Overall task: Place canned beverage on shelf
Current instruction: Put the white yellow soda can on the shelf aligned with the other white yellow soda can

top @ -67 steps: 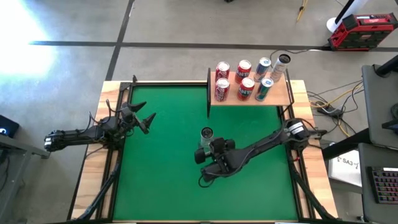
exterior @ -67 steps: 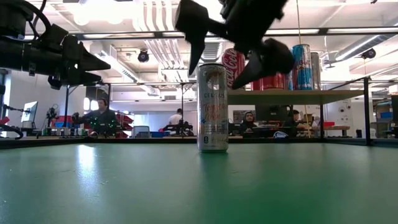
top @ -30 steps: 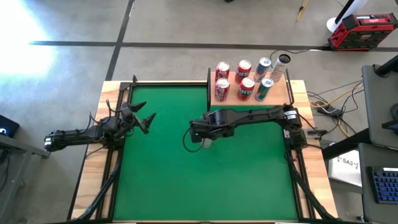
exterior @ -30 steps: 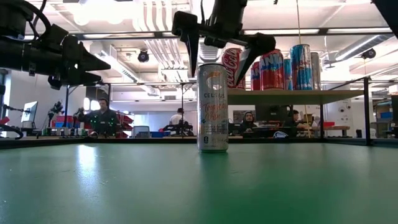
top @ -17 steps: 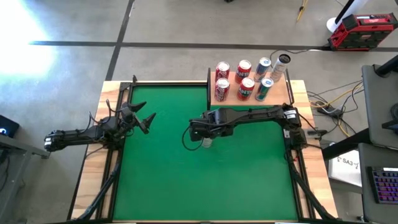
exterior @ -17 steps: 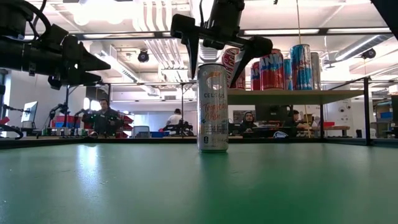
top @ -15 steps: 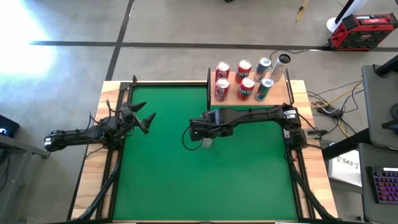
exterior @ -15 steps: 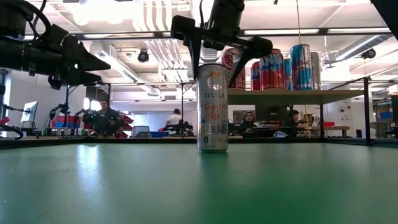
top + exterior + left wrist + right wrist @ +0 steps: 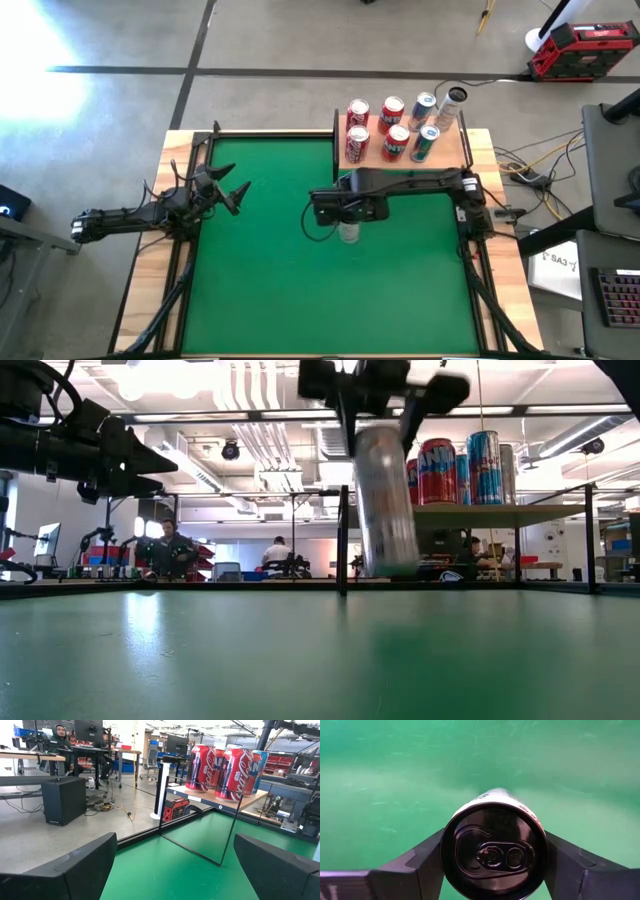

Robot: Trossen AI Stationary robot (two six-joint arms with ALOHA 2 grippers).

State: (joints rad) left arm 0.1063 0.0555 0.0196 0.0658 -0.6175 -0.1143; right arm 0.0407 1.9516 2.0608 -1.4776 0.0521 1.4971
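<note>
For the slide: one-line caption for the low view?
Right gripper holds a silver can lifted off the green table, with the stocked shelf behind.

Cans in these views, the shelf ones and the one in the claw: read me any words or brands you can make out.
"Coca-Cola": white script, partly turned away, on the red cans on the shelf.
Lifted can: label blurred, unreadable; the small print on its side is too small to read.
Blue cans: lettering too small to read.
</note>
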